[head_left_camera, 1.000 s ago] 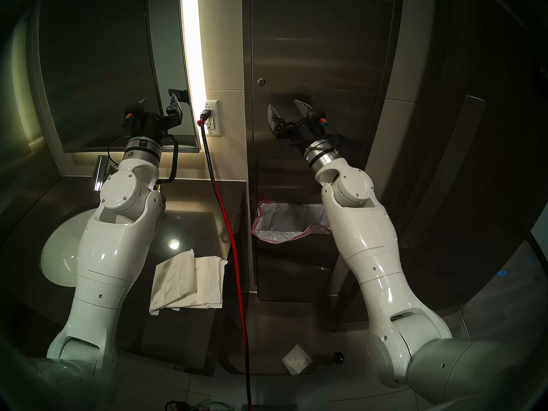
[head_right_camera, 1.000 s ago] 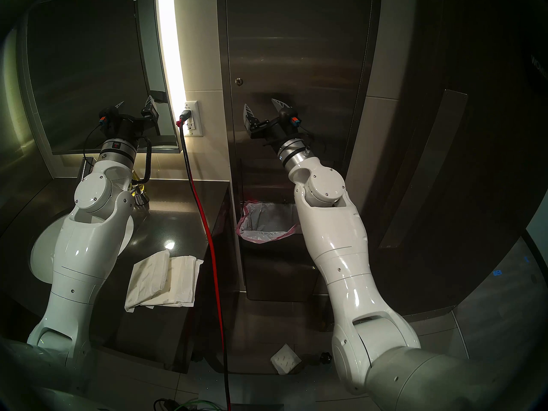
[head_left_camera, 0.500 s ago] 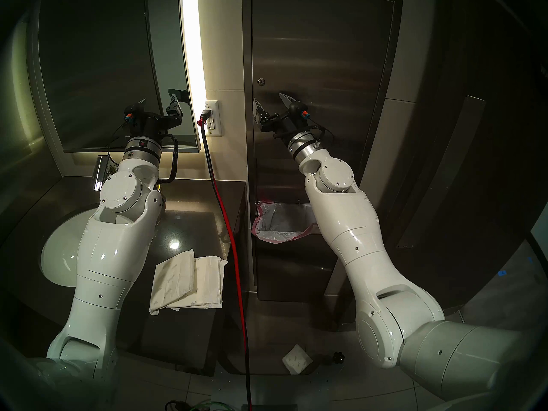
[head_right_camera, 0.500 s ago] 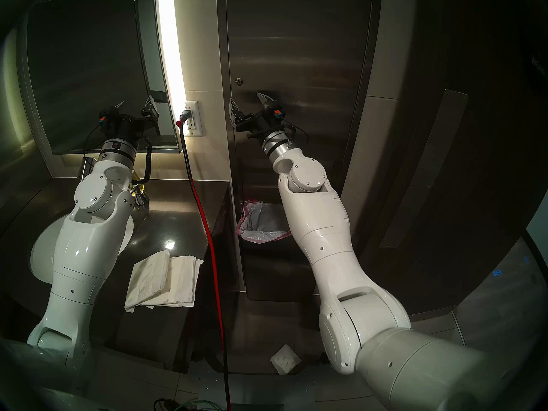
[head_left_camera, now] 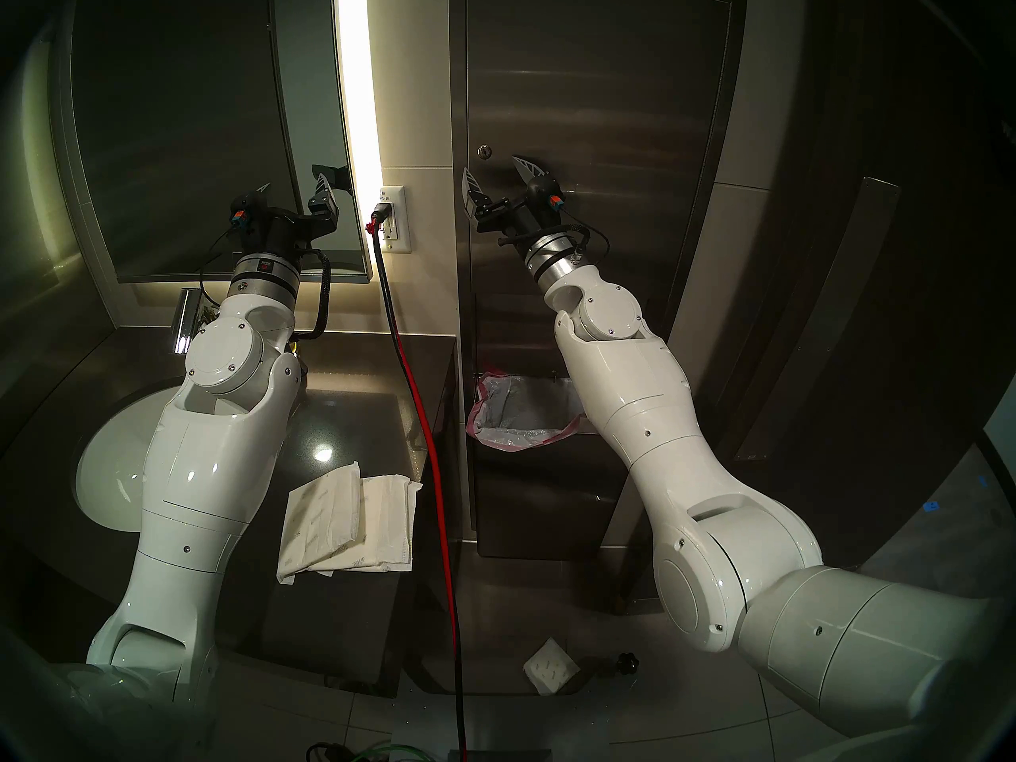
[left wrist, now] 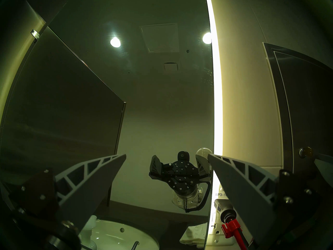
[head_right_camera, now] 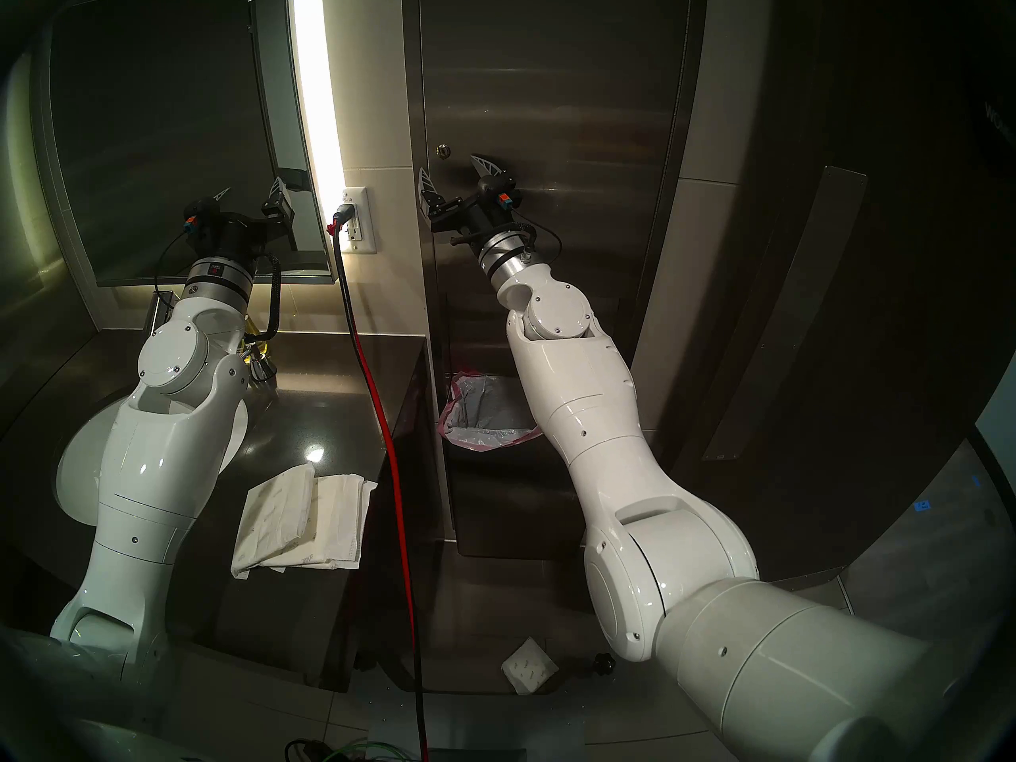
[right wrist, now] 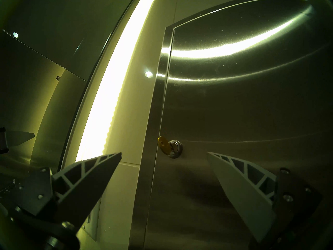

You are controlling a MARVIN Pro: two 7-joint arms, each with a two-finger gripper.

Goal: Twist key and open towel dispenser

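Head stereo left view: the tall brushed stainless-steel towel dispenser (head_left_camera: 599,112) is mounted on the wall to the right of the dark-framed mirror (head_left_camera: 181,134) and the vertical lit strip (head_left_camera: 357,84). Its full-height door sits flush in its frame, closed. A small round steel lock (head_left_camera: 484,151) sits near the door's left edge, at about mid-height of the visible panel.

Right wrist view: the tiny key with a round amber-yellow head (right wrist: 163,145) is seated in the round lock (right wrist: 175,148), its head projecting out from the door face toward the door's left edge. The shank is largely hidden by the head and the lock rim.

The right gripper (head_left_camera: 499,168) points up and toward the door, just below the lock. Its two grey ribbed fingers (right wrist: 241,175) stand wide apart with nothing between them. In the right wrist view the key lies above the fingertips, between the lines of the two fingers, and clear of both.

The left gripper (head_left_camera: 294,186) is held in front of the mirror, well apart from the dispenser. Its fingers (left wrist: 93,179) are likewise spread wide and hold nothing.

Below the dispenser door, a steel waste bin with a pink-edged bag (head_left_camera: 522,414) is partly covered by the right arm. Folded white paper towels (head_left_camera: 346,519) lie on the dark countertop (head_left_camera: 352,370) beside the white oval basin (head_left_camera: 110,469). A red and black cable (head_left_camera: 423,414) hangs from the white wall outlet (head_left_camera: 395,219).
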